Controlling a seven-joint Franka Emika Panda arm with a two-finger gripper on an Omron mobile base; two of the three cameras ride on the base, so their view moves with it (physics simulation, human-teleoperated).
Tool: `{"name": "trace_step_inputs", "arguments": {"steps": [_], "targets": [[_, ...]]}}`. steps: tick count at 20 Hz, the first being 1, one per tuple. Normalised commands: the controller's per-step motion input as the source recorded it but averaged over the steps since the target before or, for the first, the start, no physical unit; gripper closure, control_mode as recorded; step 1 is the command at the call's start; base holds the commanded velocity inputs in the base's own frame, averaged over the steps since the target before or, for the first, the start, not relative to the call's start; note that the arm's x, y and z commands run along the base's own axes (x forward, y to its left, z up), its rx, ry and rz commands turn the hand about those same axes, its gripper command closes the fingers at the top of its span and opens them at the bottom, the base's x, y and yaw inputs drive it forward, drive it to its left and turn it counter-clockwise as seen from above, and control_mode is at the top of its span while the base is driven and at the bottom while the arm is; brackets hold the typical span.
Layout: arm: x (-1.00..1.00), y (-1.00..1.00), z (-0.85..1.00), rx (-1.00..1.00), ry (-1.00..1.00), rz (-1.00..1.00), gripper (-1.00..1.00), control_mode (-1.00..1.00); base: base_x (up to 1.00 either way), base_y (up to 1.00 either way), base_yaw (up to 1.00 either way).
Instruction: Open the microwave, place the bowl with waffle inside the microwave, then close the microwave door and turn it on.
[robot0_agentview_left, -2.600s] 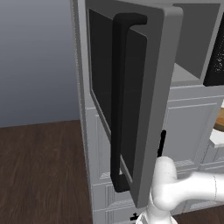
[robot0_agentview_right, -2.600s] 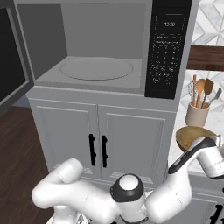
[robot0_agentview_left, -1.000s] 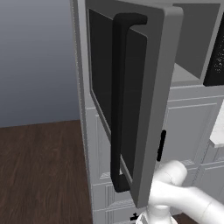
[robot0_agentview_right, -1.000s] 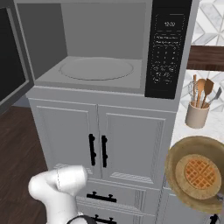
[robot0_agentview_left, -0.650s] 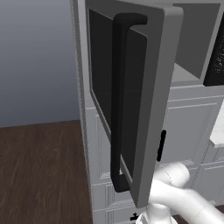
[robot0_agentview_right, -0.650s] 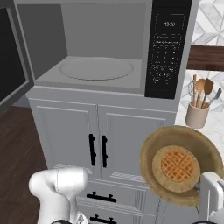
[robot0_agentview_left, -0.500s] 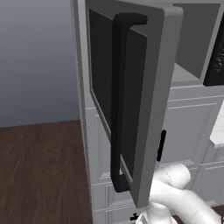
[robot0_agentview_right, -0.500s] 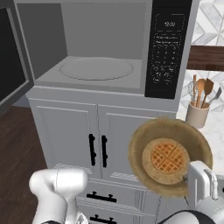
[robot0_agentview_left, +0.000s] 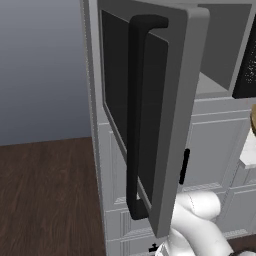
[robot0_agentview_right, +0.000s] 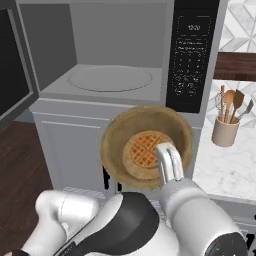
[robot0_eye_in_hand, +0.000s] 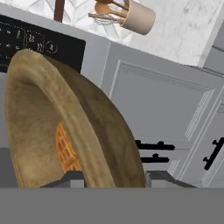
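The microwave stands open, its grey cavity and round turntable bare, its black keypad panel on the right. The microwave door, swung wide, shows its long black bar handle; its edge also appears as the door at the far left. My gripper is shut on the rim of the brown bowl, held tilted in the air just below and in front of the cavity, the waffle lying inside. From the hand, the bowl's rim sits between my gripper tips.
A beige utensil crock with wooden spoons stands on the marble counter to the right. Grey cupboard doors with short black handles sit below the microwave. Dark wood floor lies to the left.
The bowl in my gripper has travelled up and to the left, from low by the counter to just in front of the microwave opening. The door has not moved.
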Motion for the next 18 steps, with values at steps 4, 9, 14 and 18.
{"name": "trace_step_inputs", "arguments": {"steps": [4, 9, 14, 18], "targets": [[0.0, 1.0, 0.54, -0.15, 0.04, 0.0, 1.0, -1.0, 0.0, 0.0, 0.0], [0.01, 1.0, 0.57, -0.09, 0.16, 0.0, 1.0, -1.0, 0.0, 0.0, 0.0], [0.34, 0.88, 0.68, 0.0, 0.29, -0.04, 1.0, -1.0, 0.0, 0.0, 0.0], [0.5, 0.67, 0.61, 0.0, 0.28, -0.07, 1.0, -1.0, 0.0, 0.0, 0.0]]}}
